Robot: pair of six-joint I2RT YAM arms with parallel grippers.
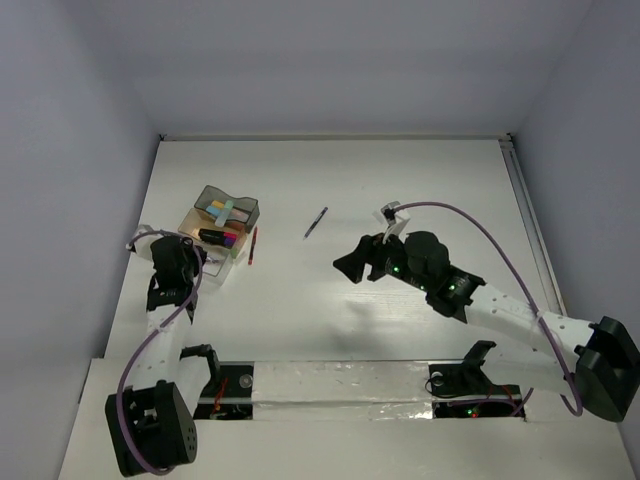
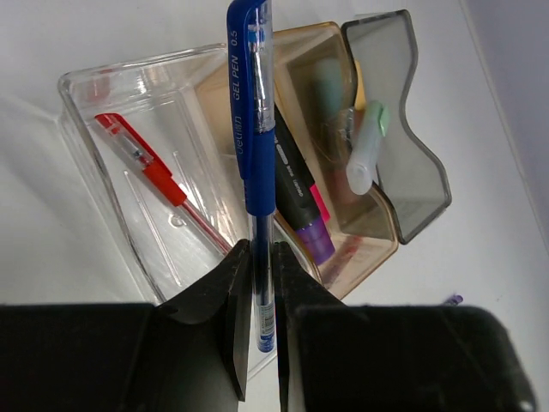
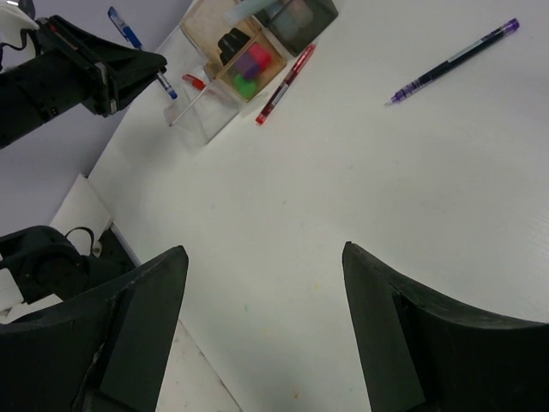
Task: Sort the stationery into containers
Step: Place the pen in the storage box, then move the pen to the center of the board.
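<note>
Where L gripper [image 2: 262,257] bites: near one end of blue gel pen [image 2: 253,129], jaws clamped on barrel, clip end pointing away.
Pen handling: prob. light, stiff, slick plastic. Thin, so may pivot in grip; a mid-barrel hold looks safer.
L arm pose: wrist tipped down over clear compartment [image 2: 94,86], w/ red pen [image 2: 146,167] lying inside.
R gripper [image 3: 262,253]: fingers wide apart, nothing held, hovering above table [image 3: 343,172].
Beyond R: purple pen [image 3: 450,62] loose on table, well apart from compartments.
</note>
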